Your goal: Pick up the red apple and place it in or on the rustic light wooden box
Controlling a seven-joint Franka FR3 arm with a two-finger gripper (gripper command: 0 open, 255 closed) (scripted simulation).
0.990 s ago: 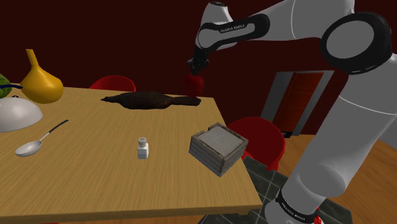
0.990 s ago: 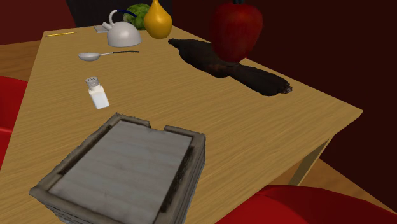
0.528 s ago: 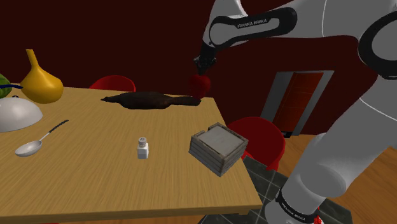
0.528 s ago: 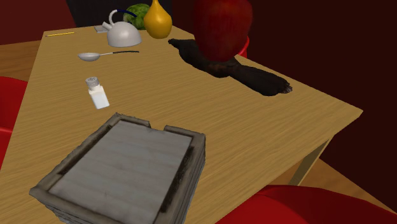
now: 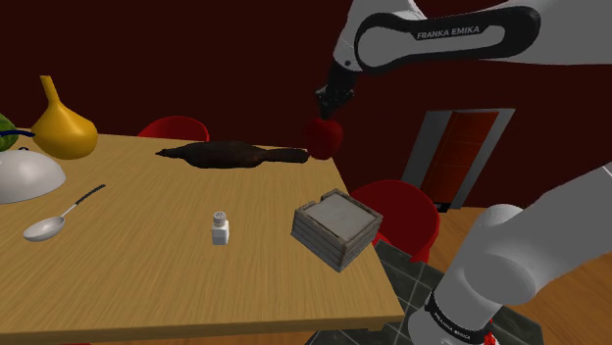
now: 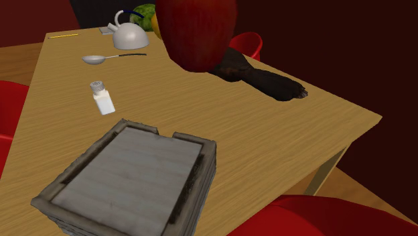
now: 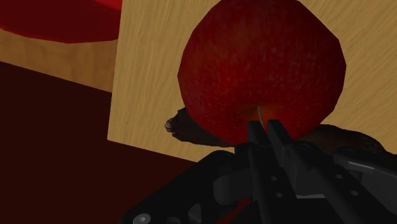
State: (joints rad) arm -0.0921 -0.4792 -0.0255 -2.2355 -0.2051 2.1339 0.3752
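Red apple (image 5: 323, 136): round and glossy, with skin finely speckled in darker red. It hangs in the air over the table's far edge, beside the end of the brown lump, clear of the wood and not in the box.
Claw (image 5: 330, 110): matte black. My fingers (image 7: 254, 136) stand narrow, pinched on the apple's top around its thin pale stem, and the fruit hangs from them.
Box (image 5: 336, 228): squarish and shallow, made of weathered grey-beige planks with rough, dark-stained rims. Its flat pale inner panel shows faint board lines. It sits near the table's corner, at the shoulder view's lower right of the apple and well apart from it.
Table (image 5: 147, 274): light wood with a long straight grain and a smooth top.
Brown lump (image 5: 230, 154): long, dark, knobbly and crusty. It lies flat along the far edge.
Shaker (image 5: 221, 228): a small white block with a grey perforated cap, upright between the spoon and the box.
Spoon (image 5: 61, 218): shiny metal with a dark-tipped handle.
Gourd (image 5: 61, 127): smooth yellow, pear-shaped with a thin neck.
Dome (image 5: 25, 174): plain white and rounded.
Chair (image 5: 397, 211): glossy red curved shell beyond the box.
Arm (image 5: 451, 32): white casing with a dark panel that reads "FRANKA EMIKA". The band near the base has lettering too small to read.
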